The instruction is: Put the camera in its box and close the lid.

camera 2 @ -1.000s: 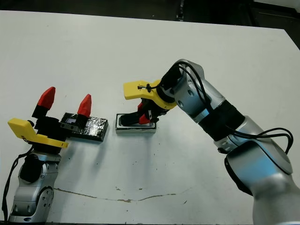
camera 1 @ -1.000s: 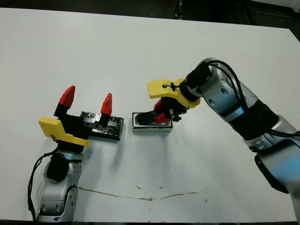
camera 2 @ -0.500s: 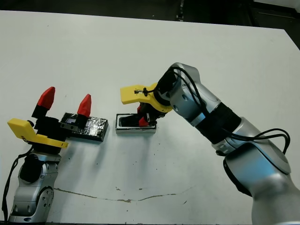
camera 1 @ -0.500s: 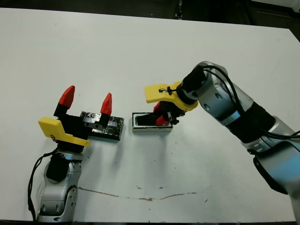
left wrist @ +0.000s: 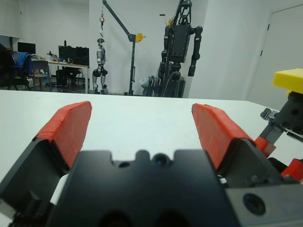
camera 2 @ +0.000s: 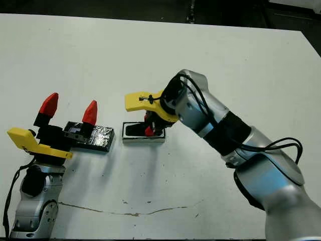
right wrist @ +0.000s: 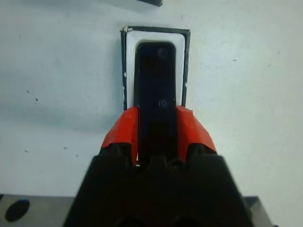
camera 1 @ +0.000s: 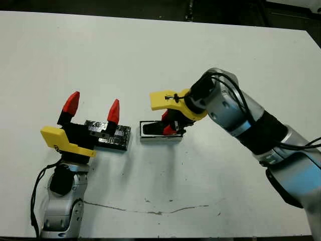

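Note:
The box, white inside with dark sides, lies at the table's middle. The black camera lies lengthwise over the box's white inside, and its far end sits within the rim. My right gripper is shut on the camera's near end, a red finger on each long side. The glossy black lid lies flat just left of the box. My left gripper hangs open above the lid's left part with nothing between its fingers.
A thin dark scratch runs across the table near its front edge. The right gripper's yellow mount shows in the left wrist view. Beyond the table's far edge stand robot rigs and desks.
My right gripper has shifted a little to the left over the box, carrying the camera with it. The left gripper and the lid have not moved.

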Available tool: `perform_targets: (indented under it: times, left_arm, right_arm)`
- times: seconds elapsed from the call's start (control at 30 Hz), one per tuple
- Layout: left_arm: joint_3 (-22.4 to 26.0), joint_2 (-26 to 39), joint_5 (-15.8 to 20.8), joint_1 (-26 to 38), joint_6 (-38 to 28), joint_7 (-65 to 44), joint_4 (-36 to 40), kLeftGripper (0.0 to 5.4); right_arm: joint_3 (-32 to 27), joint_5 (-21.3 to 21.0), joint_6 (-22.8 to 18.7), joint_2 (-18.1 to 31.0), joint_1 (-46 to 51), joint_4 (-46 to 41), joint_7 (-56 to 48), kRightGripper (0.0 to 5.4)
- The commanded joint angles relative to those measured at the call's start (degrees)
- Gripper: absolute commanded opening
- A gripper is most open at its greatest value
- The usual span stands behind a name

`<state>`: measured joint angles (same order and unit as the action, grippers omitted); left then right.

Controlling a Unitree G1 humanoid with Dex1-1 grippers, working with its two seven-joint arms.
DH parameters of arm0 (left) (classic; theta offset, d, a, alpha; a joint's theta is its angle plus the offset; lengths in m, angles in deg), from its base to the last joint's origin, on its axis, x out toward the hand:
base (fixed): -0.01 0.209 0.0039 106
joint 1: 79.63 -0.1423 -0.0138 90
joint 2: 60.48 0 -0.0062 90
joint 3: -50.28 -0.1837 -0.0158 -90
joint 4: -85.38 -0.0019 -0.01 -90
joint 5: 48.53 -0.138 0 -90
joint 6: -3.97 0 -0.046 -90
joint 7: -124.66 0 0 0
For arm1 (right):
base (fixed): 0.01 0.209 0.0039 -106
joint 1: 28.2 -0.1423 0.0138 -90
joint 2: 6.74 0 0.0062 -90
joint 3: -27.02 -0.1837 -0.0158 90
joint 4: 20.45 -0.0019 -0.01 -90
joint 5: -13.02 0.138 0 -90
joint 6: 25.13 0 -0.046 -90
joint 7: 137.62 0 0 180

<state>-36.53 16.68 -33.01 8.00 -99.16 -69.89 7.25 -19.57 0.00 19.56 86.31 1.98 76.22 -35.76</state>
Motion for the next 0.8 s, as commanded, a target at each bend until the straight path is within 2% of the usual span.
perform_targets:
  times: [0.03, 0.4, 0.53, 0.6, 0.73, 0.8]
  left_arm:
    - [0.07, -0.08, -0.28, -0.91, -0.68, -0.07, -0.76, 5.40]
    - [-0.04, -0.28, -0.65, -1.14, -0.51, 0.47, -0.51, 5.40]
    - [-0.02, -0.26, -0.44, -0.92, -1.06, -0.08, -1.14, 5.40]
    - [-0.04, -0.35, -0.56, -0.98, -0.84, 0.17, -1.01, 5.40]
    - [-0.06, -0.33, -0.29, -1.01, -0.63, 0.05, -0.90, 5.40]
    - [-0.08, -0.41, -0.13, -0.98, -0.65, -0.02, -0.98, 5.40]
  right_arm:
    - [2.13, 1.42, -0.87, -1.70, 1.94, -0.02, 0.03, 1.65]
    - [1.30, 2.65, -3.49, -2.29, 2.46, -0.91, 1.10, 1.65]
    - [-0.06, 3.76, -3.09, -2.32, 2.96, -1.06, 1.83, 1.65]
    - [-0.80, 4.27, 1.77, -1.73, 3.38, -0.83, 1.70, 1.65]
    - [-0.68, 2.79, 16.00, 0.10, 2.49, 0.28, 1.41, 2.26]
    - [-1.36, 2.78, 21.24, 0.38, 2.20, 1.60, 1.21, 2.52]
